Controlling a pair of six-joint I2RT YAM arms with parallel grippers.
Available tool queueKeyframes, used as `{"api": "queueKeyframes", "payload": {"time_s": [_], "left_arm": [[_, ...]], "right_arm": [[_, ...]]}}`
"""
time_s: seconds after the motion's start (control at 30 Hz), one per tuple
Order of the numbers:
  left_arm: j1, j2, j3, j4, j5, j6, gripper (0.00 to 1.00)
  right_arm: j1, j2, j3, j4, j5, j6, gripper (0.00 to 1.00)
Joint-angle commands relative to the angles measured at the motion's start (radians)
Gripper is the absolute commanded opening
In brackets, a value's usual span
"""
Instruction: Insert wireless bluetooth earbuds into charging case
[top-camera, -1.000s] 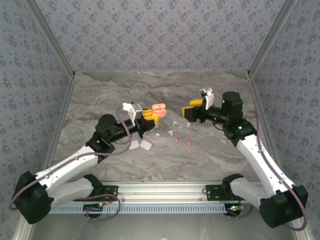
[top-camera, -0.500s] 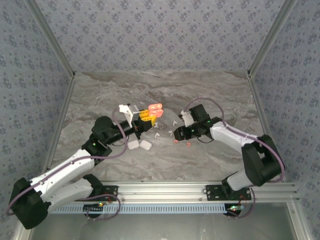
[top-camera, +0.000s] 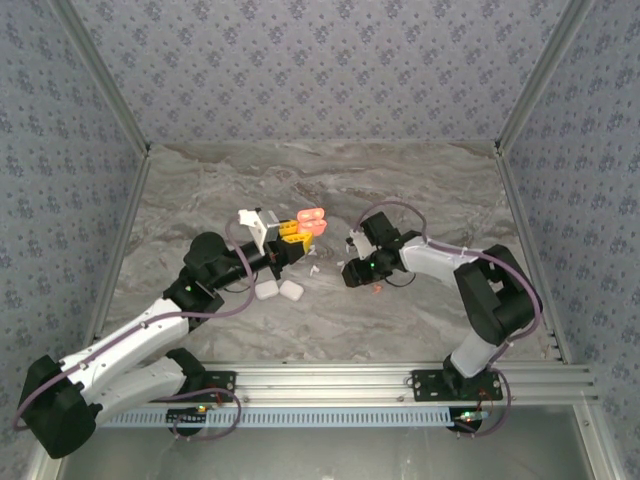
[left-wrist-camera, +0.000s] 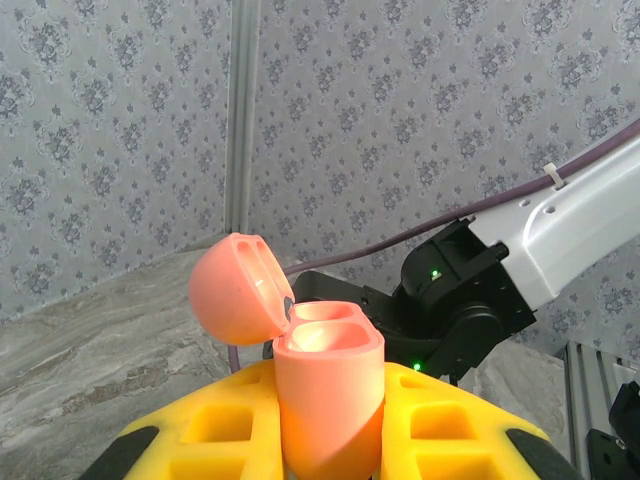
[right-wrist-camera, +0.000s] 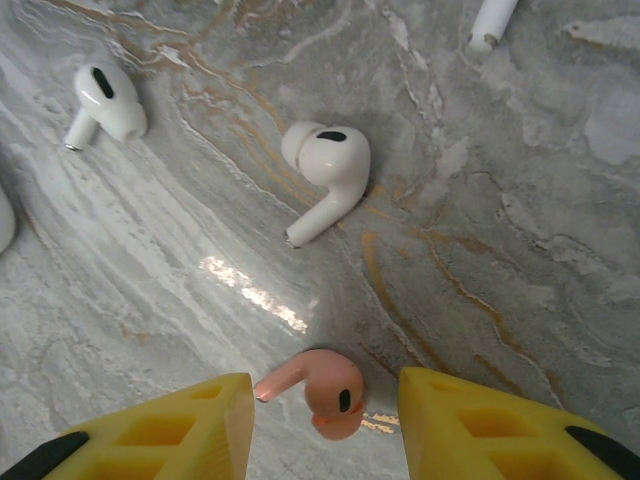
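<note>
Coral pink charging case (left-wrist-camera: 325, 390) sits tight in the left gripper (top-camera: 293, 233), held up off the table (top-camera: 200, 190) with its lid flipped open. Its two little holes look empty. Over to the right, the right gripper (top-camera: 351, 272) is down low, its yellow fingers (right-wrist-camera: 215, 425) apart, one on each side of a coral earbud (right-wrist-camera: 325, 392) and not touching it. White earbuds (right-wrist-camera: 325, 165) lie just past it. I think this is the picking-up step. Next the fingers must squeeze the tiny bud softly, lift it, and carry it left to the open case.
</note>
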Motion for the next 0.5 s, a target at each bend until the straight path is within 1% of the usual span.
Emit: {"api": "queueKeyframes", "payload": {"time_s": [0.0,0.23,0.4,0.47], "left_arm": [[-0.006,-0.017,0.003,0.006,-0.009,0.017,0.0],[-0.006,-0.018,0.003,0.0,-0.013,0.017,0.0],[-0.006,-0.02,0.002,-0.005,-0.016,0.017,0.0],[-0.007,-0.021,0.001,-0.007,-0.016,0.017,0.0]], "right_arm": [[0.008,0.024,0.033,-0.036,0.029,-0.018,0.43],[0.015,0.049,0.031,-0.033,0.025,-0.02,0.39],[0.022,0.054,0.03,-0.034,0.019,-0.022,0.34],[0.024,0.053,0.028,-0.037,0.017,-0.022,0.31]]}}
